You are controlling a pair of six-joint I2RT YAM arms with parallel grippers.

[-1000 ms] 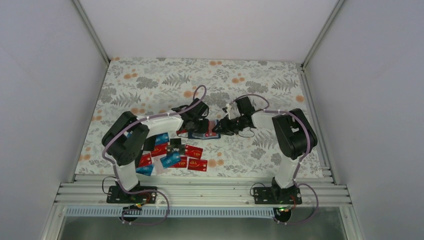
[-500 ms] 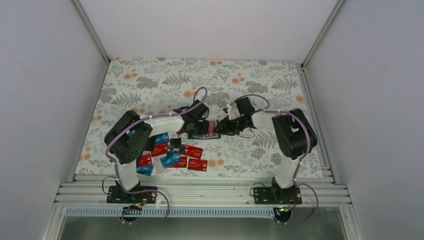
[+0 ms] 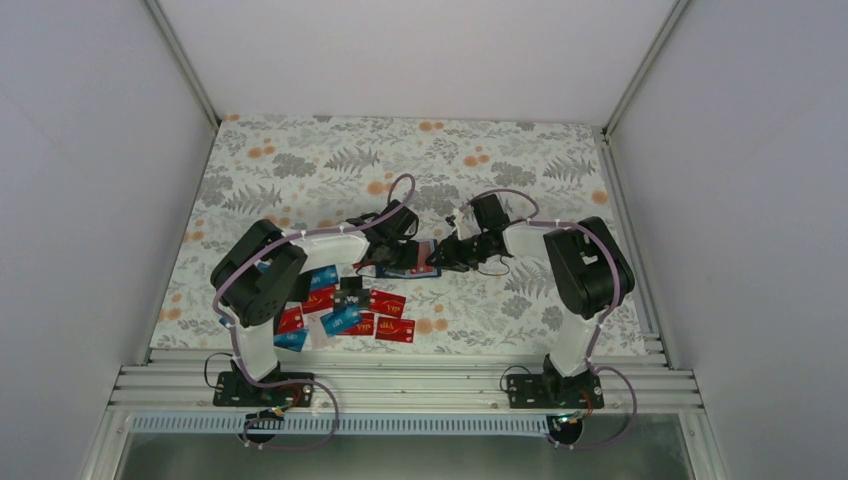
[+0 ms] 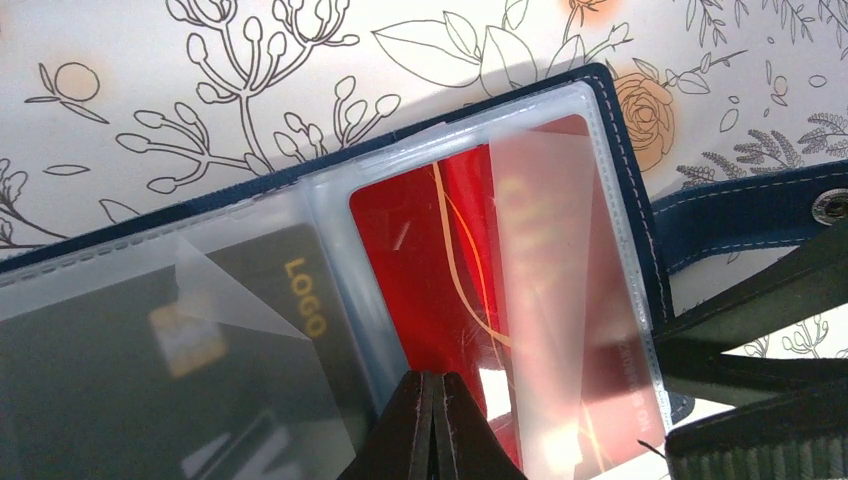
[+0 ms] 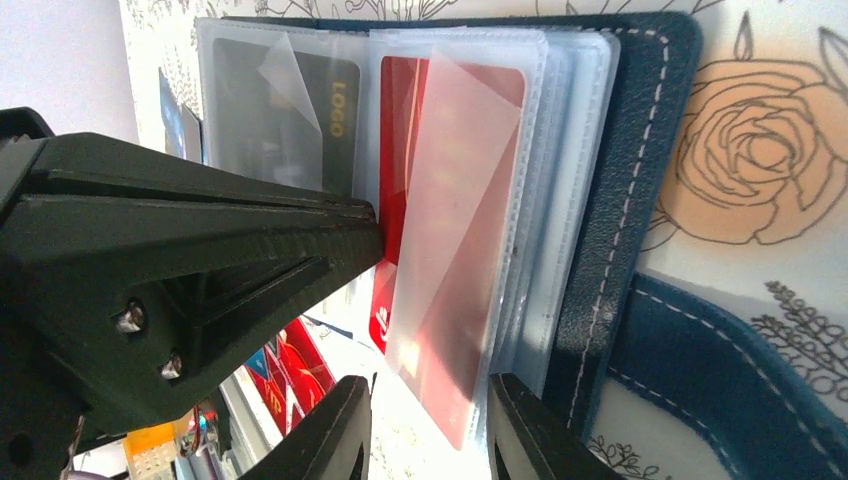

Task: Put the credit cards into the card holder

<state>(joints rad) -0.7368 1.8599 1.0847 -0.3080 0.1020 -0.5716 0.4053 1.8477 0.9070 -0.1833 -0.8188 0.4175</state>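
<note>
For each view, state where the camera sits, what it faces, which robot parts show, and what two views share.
Top external: above and behind the bases, looking down at the table; left arm and right arm show.
Left wrist: on the left arm, facing the card holder; shut left gripper shows.
Right wrist: on the right arm, facing the same card holder; right gripper shows.
Shared: both wrist views show the red card.

Open card holder (image 4: 646, 232), sleeved red card (image 4: 440, 262), black card (image 4: 140, 370), left gripper (image 4: 433, 392) jaws together between them
</note>
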